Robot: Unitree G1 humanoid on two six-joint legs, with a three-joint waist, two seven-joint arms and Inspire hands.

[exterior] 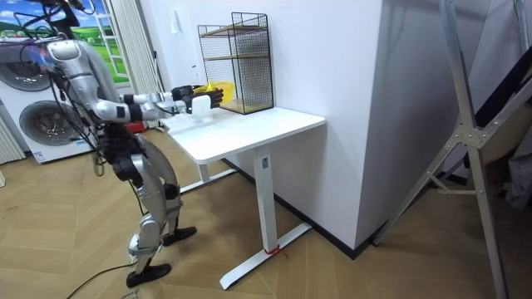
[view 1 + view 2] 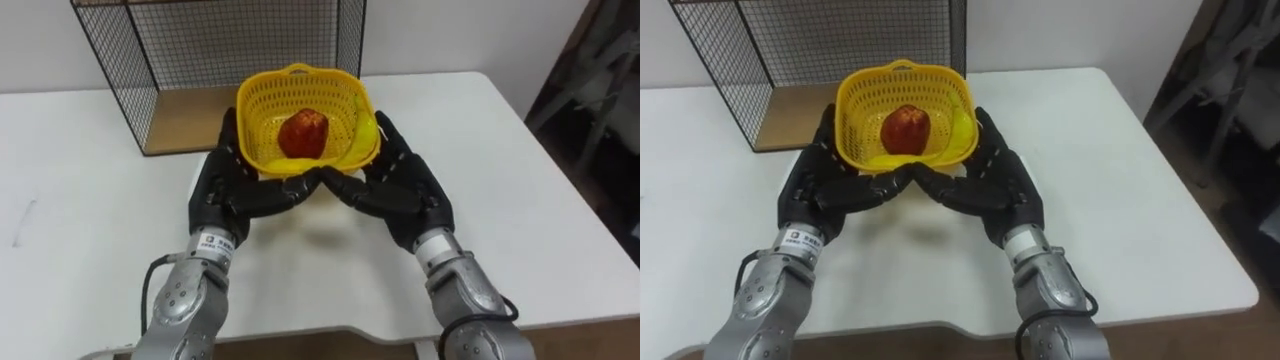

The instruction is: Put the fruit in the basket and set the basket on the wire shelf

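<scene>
A yellow plastic basket (image 2: 343, 102) (image 2: 862, 102) holds a red fruit (image 2: 303, 133) (image 2: 905, 129) and rests on my two hands above the white table (image 2: 80, 220). My left hand (image 2: 228, 188) (image 2: 820, 187) cups the basket's left side and underside, fingers straight. On the other side my right hand (image 2: 400, 185) (image 2: 992, 185) does the same, and the fingertips of both hands meet under the basket's near edge. The black wire shelf (image 2: 170, 60) (image 1: 237, 58) stands just behind the basket. In the room view I stand at the table's end, arms stretched toward the wire shelf.
The wire shelf has a wooden floor board (image 2: 185, 120) open toward me. The table's right edge (image 2: 560, 190) borders open floor. In the room view, washing machines (image 1: 41, 124) stand behind me and a metal frame (image 1: 465, 141) stands at the room view's right.
</scene>
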